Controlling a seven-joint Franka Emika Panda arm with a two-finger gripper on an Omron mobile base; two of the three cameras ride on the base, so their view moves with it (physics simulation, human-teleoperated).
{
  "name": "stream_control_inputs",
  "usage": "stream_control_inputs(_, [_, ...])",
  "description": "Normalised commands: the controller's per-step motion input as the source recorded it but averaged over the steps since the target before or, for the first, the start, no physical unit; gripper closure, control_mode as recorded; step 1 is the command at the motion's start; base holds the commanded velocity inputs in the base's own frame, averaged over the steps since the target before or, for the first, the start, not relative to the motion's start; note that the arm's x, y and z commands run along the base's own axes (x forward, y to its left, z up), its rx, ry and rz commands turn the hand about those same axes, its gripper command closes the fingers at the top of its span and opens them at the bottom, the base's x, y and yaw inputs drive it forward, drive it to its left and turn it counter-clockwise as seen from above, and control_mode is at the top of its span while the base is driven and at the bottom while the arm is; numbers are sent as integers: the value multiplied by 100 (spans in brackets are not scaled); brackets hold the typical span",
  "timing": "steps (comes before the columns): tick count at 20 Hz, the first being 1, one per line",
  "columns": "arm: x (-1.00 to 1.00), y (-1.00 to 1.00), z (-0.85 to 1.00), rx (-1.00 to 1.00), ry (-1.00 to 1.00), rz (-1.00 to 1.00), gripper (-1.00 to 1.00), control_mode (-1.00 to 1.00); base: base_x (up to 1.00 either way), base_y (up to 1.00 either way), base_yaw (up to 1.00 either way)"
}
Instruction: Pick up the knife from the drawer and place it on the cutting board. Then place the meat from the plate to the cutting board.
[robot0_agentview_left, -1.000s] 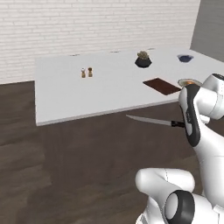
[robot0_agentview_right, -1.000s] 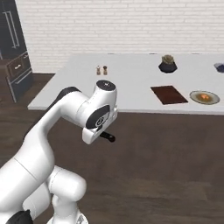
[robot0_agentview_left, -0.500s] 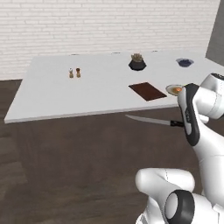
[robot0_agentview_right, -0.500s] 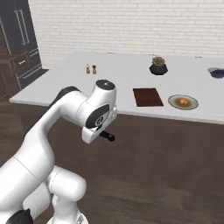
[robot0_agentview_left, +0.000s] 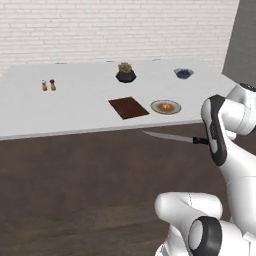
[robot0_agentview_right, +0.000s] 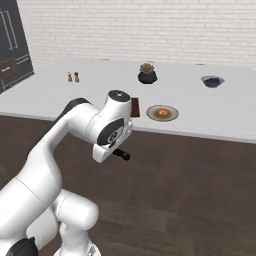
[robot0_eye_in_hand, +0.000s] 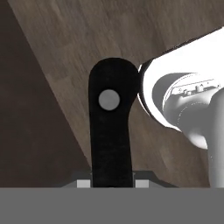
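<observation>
I hold the knife level above the wooden floor, in front of the counter's edge; its silver blade points left in the left base view. My gripper is shut on the black handle, whose end pokes out beside the hand. On the counter lies the dark reddish cutting board, partly hidden by my arm in the right base view. Just right of it stands the plate with the orange meat on it. The drawer is partly in view at the far left of the right base view.
Farther back on the white counter stand a black pot with a plant, a dark blue bowl and two small shakers. A tall dark cabinet stands at far left.
The base has driven along the counter: board, plate and pot slid leftward in both base views. The arm's pose and its grip on the knife are unchanged.
</observation>
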Motion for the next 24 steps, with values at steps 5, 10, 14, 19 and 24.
stream_control_inputs(5, [0, 0, 0, 0, 0, 0, 100, 100, 57, -43, 0])
stream_control_inputs(10, [0, 0, 0, 0, 0, 0, 100, 100, 70, 0, -3])
stream_control_inputs(14, [0, 0, 0, 0, 0, 0, 100, 100, 47, -4, -1])
stream_control_inputs(19, [0, 0, 0, 0, 0, 0, 100, 100, 41, -13, 1])
stream_control_inputs(24, [0, 0, 0, 0, 0, 0, 100, 100, 42, 0, 13])
